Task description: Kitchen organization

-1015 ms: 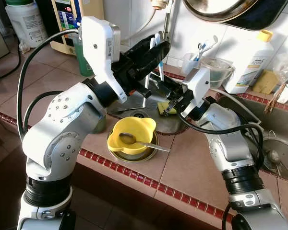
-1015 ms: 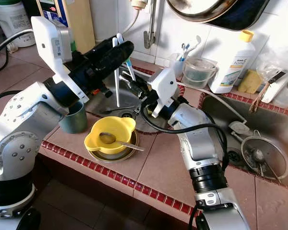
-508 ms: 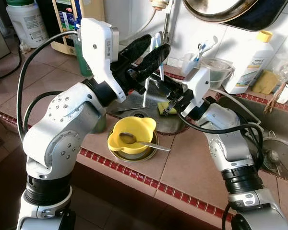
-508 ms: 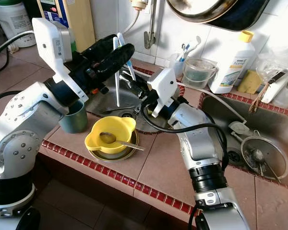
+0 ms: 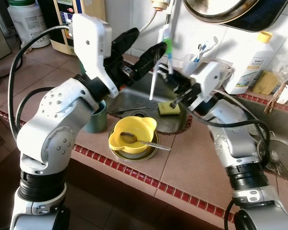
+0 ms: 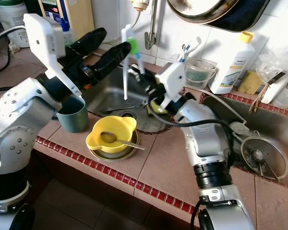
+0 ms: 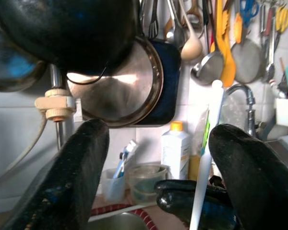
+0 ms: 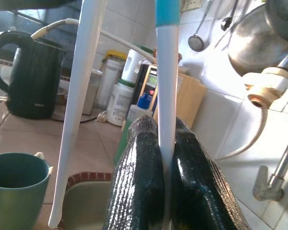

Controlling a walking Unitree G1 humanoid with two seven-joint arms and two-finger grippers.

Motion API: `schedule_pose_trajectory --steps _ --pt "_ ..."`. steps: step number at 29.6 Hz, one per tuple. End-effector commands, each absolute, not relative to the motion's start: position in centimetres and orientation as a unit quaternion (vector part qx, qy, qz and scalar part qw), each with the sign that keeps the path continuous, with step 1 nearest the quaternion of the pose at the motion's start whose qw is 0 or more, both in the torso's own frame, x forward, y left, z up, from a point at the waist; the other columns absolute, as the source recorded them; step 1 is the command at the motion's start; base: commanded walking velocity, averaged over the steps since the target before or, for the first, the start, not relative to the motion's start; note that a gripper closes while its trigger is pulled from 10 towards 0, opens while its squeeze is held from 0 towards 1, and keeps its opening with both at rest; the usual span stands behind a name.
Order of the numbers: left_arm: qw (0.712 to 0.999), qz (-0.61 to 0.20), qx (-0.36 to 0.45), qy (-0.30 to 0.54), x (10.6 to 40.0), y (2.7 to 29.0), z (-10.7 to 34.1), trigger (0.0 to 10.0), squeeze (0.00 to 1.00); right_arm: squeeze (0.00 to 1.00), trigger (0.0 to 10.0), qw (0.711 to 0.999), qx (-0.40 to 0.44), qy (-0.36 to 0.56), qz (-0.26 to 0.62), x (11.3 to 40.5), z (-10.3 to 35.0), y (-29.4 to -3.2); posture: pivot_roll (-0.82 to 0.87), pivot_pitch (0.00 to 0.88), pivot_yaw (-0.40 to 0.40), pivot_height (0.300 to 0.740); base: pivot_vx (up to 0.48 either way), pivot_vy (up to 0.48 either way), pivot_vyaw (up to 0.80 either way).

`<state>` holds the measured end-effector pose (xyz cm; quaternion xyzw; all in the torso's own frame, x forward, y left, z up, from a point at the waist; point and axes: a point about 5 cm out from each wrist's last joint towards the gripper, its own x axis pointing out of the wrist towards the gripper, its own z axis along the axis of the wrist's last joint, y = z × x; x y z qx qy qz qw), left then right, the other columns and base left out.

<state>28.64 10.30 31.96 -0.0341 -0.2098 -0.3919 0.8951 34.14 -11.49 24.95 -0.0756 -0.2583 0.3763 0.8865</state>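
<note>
Over the small sink point(image 5: 134, 98), my left gripper point(image 5: 148, 39) is open, fingers spread wide. A white toothbrush point(image 5: 153, 79) with a green neck stands upright, leaning against the tip of the lower left finger point(image 5: 153, 50); in the left wrist view this toothbrush point(image 7: 204, 177) lies along the inside of that finger. Just to the right, my right gripper point(image 6: 151, 91) is shut on a second toothbrush point(image 8: 167, 72) with a blue and white handle, which points upward. The two toothbrushes stand side by side, a little apart.
A yellow bowl point(image 5: 132, 134) holding a spoon point(image 5: 144, 142) sits on a metal plate at the counter's front. Beside it is a green mug point(image 5: 97, 120). A sponge point(image 5: 169, 109) lies in the sink. Behind are a toothbrush cup point(image 5: 189, 62) and a detergent bottle point(image 5: 249, 62).
My left gripper has opened. The right gripper has moved a little to the right, and both toothbrushes still stand over the sink.
</note>
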Motion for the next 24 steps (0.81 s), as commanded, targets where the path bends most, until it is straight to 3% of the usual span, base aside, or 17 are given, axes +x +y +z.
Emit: schedule_pose_trajectory --steps 1,4,6,7,8,11,13,21,23,24 --pt "0.881 -0.413 -0.036 -0.230 28.1 10.0 33.0 10.0 1.00 0.00 0.0 0.887 -0.073 -0.275 0.365 34.3 25.9 -11.8 -0.14 0.040 -0.051 0.740 0.000 0.000 0.00" --pt "0.878 -0.417 -0.031 -0.234 28.0 10.0 33.2 10.0 1.00 0.00 0.0 0.893 -0.068 -0.279 0.347 34.5 26.0 -12.3 -0.14 0.041 -0.051 0.740 0.000 0.000 0.00" --pt "0.880 -0.413 -0.023 -0.232 28.1 10.1 33.2 10.0 0.60 0.00 0.0 0.901 -0.062 -0.281 0.325 34.6 26.1 -12.8 -0.15 0.044 -0.050 0.740 0.000 0.000 0.00" --pt "0.880 -0.414 -0.024 -0.232 28.1 10.2 33.2 10.0 0.60 0.00 0.0 0.904 -0.057 -0.282 0.316 34.7 26.2 -13.1 -0.15 0.044 -0.050 0.740 0.000 0.000 0.00" --pt "0.881 -0.410 -0.016 -0.234 28.1 10.4 33.3 10.0 0.00 0.00 0.0 0.911 -0.053 -0.282 0.296 34.8 26.2 -13.7 -0.15 0.046 -0.050 0.740 0.000 0.000 0.00" --pt "0.883 -0.406 -0.008 -0.236 28.1 10.6 33.3 10.0 0.00 0.00 0.0 0.920 -0.050 -0.281 0.269 35.0 26.2 -14.5 -0.15 0.047 -0.050 0.740 0.000 0.000 0.00" --pt "0.890 -0.395 -0.003 -0.228 28.3 10.9 33.0 10.0 0.00 0.00 1.3 0.932 -0.046 -0.279 0.226 35.1 26.1 -15.7 -0.16 0.049 -0.052 0.740 0.000 0.000 0.00" --pt "0.893 -0.398 0.029 -0.207 27.9 10.3 31.0 10.0 0.00 0.00 3.4 0.956 -0.032 -0.253 0.145 35.6 24.9 -18.5 -0.16 0.047 -0.046 0.740 0.000 0.000 0.00" --pt "0.890 -0.407 0.042 -0.202 27.6 9.9 30.5 10.0 0.00 0.00 4.4 0.960 -0.024 -0.245 0.134 35.8 24.5 -18.9 -0.17 0.046 -0.044 0.740 0.000 0.000 0.00" --pt "0.888 -0.412 0.050 -0.198 27.4 9.6 30.1 10.0 0.00 0.00 6.1 0.962 -0.021 -0.239 0.126 35.9 24.3 -19.2 -0.17 0.046 -0.044 0.740 0.000 0.000 0.00"
